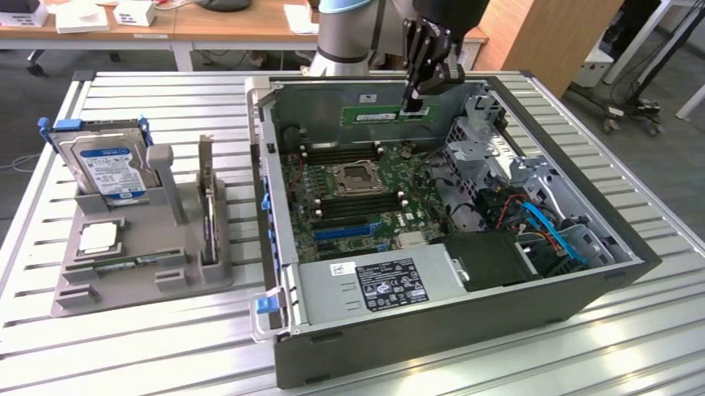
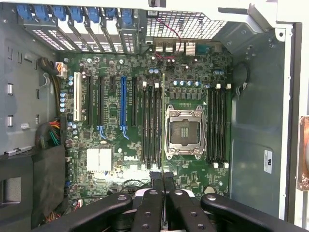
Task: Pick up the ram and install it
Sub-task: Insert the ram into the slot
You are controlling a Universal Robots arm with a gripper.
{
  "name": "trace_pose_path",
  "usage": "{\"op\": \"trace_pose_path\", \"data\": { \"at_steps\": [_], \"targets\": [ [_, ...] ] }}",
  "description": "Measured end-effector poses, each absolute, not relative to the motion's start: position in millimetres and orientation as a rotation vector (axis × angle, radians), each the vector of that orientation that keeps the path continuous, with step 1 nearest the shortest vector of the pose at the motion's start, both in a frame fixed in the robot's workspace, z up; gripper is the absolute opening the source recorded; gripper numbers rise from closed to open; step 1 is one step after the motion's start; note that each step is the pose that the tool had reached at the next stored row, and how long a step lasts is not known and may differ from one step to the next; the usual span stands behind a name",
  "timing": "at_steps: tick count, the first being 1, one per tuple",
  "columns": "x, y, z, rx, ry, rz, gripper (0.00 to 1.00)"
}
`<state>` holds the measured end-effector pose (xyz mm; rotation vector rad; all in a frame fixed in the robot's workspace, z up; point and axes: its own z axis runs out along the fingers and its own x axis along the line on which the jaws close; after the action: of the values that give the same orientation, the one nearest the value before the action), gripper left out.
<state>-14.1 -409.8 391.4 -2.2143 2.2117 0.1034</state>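
Observation:
My gripper (image 1: 414, 101) is shut on the ram (image 1: 375, 114), a thin green stick held level above the far end of the open computer case (image 1: 463, 318). From the wrist camera, the ram (image 2: 163, 121) appears edge-on as a thin line running out from between the black fingers (image 2: 155, 180). It hangs over the motherboard (image 2: 108, 159), apart from it. It runs parallel to the bank of memory slots (image 2: 150, 125) beside the CPU socket (image 2: 186, 130) and sits over that bank's socket-side edge. A second bank of slots (image 2: 216, 125) lies on the socket's other side.
On the exterior view's left, a grey holder (image 1: 78, 289) carries a blue-labelled hard drive (image 1: 105, 169) and an upright expansion card (image 1: 206, 198). Inside the case are the power supply (image 1: 375, 285), a metal drive cage (image 1: 484, 157) and blue cables (image 1: 556, 235).

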Motion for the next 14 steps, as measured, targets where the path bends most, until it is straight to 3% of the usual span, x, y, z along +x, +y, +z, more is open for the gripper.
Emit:
{"op": "trace_pose_path", "data": {
  "at_steps": [14],
  "targets": [
    [-14.1,-418.6,389.9,-2.214,2.212,0.103,0.11]
  ]
}}
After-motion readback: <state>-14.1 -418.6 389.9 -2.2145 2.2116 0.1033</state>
